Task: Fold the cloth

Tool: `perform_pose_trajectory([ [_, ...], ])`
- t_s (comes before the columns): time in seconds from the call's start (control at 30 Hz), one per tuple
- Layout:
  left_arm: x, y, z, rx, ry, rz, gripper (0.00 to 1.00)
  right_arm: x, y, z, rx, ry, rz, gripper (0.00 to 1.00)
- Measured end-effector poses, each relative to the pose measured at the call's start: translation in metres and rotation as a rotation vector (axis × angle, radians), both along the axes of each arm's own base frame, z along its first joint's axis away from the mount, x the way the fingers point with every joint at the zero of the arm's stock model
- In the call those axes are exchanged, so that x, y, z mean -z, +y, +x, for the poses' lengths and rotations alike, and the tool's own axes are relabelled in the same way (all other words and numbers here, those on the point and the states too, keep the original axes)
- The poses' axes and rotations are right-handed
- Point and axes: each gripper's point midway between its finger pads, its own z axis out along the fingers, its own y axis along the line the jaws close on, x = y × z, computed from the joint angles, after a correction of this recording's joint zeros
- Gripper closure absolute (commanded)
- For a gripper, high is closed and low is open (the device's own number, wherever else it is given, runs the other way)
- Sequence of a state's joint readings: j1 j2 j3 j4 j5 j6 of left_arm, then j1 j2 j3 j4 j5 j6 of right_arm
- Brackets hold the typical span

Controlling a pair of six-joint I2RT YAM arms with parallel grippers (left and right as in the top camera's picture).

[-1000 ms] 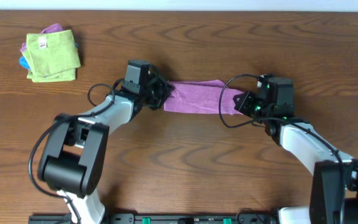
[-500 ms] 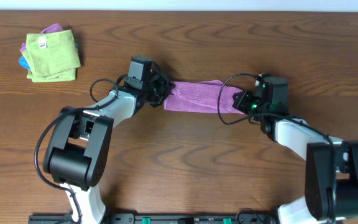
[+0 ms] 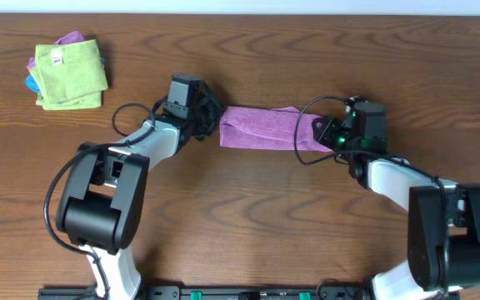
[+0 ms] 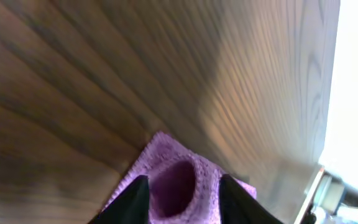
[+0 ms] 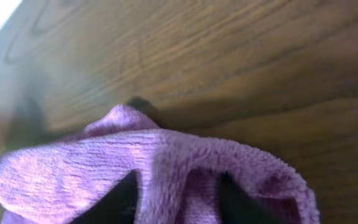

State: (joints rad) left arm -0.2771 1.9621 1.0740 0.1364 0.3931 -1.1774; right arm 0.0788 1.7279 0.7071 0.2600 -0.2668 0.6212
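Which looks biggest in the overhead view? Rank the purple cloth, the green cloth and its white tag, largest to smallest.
1-2. purple cloth and green cloth: too close to rank; the purple is longer, the green wider.
3. white tag: clearly smallest.

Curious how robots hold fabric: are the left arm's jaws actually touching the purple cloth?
Not touching. The left wrist view shows the purple cloth beyond the open left jaws, clear of both dark fingers.
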Motion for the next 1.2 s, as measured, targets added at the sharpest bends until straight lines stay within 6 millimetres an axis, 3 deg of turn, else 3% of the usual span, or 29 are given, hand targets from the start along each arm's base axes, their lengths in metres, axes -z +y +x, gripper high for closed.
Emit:
perform_pose_trajectory([
  [0.07, -0.001, 0.006, 0.003, -0.012, -0.002, -0.004, 0.60, -0.003, 0.001, 0.002, -0.004, -0.011, 0.010, 0.19],
  [0.17, -0.003, 0.015, 0.006, -0.015, 0.000, -0.029, 0.62, -0.007, 0.006, 0.003, -0.027, -0.024, 0.031, 0.01],
  [0.37, -0.013, 0.027, 0.011, 0.000, 0.005, -0.112, 0.67, -0.018, 0.015, 0.008, -0.063, -0.044, 0.067, 0.01],
  [0.53, -0.047, 0.013, 0.023, 0.087, -0.052, -0.206, 0.94, -0.041, 0.010, 0.004, -0.045, -0.055, 0.091, 0.01],
  [0.73, -0.078, -0.010, 0.028, 0.171, -0.088, -0.262, 0.94, -0.070, -0.008, -0.011, 0.022, -0.032, 0.128, 0.01],
  [0.87, -0.065, -0.026, 0.011, 0.192, -0.009, -0.232, 0.94, -0.076, -0.010, -0.030, 0.043, 0.033, 0.144, 0.01],
  [1.0, -0.042, -0.040, -0.010, 0.216, 0.058, -0.126, 0.94, -0.058, -0.012, -0.051, 0.068, 0.156, 0.134, 0.01],
  [1.2, -0.023, -0.038, -0.022, 0.226, 0.079, 0.022, 0.95, -0.042, -0.018, -0.055, 0.097, 0.209, 0.107, 0.01],
])
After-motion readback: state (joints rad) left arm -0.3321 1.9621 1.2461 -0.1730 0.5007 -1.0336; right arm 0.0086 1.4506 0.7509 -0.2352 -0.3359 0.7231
